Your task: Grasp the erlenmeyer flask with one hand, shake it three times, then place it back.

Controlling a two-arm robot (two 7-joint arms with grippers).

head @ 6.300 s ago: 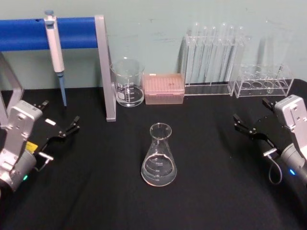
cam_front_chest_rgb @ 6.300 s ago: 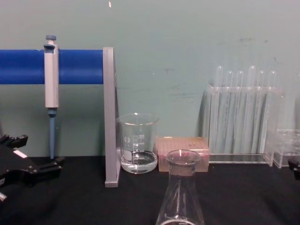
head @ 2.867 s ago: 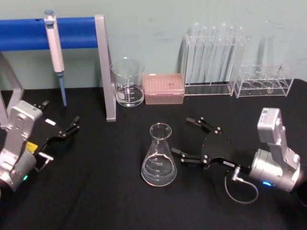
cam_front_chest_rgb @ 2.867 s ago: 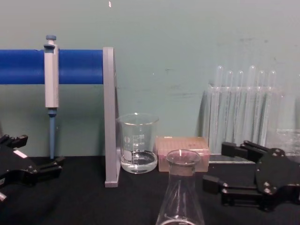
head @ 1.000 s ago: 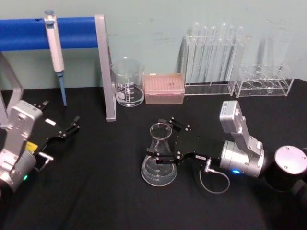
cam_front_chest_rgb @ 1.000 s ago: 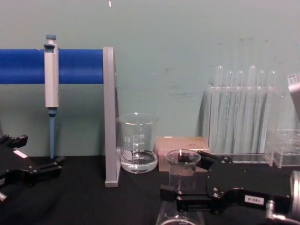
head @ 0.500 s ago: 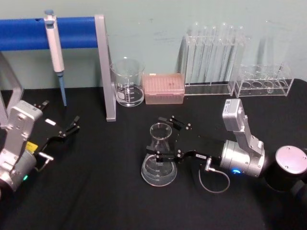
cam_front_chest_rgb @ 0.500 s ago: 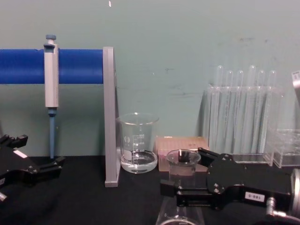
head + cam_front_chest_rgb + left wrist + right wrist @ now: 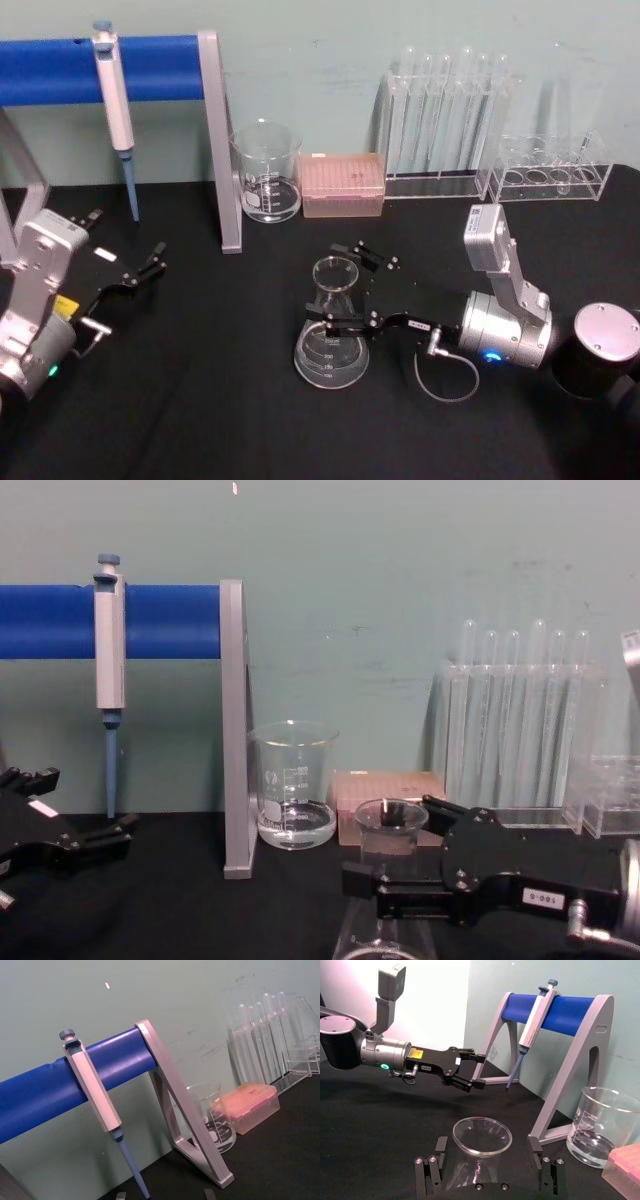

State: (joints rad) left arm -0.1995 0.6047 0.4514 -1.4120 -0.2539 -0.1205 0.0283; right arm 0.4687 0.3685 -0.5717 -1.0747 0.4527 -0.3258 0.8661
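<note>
Black worktop (image 9: 220, 420): erlenmeyer flask (image 9: 331, 360) is standing at centre; right gripper (image 9: 326, 283) is straddling its neck, jaws apart, gripping nothing. Glass, probably slippery and fragile, favours a neck grasp. Left gripper (image 9: 150, 265) is resting open at left.

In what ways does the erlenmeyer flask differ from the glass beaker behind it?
The erlenmeyer flask is conical with a narrow neck; the beaker is straight-walled with a wide mouth. The flask stands mid-table, its neck inside the open right gripper; the beaker stands at the back beside the grey stand, untouched. Both are upright clear glass holding a little liquid.
</note>
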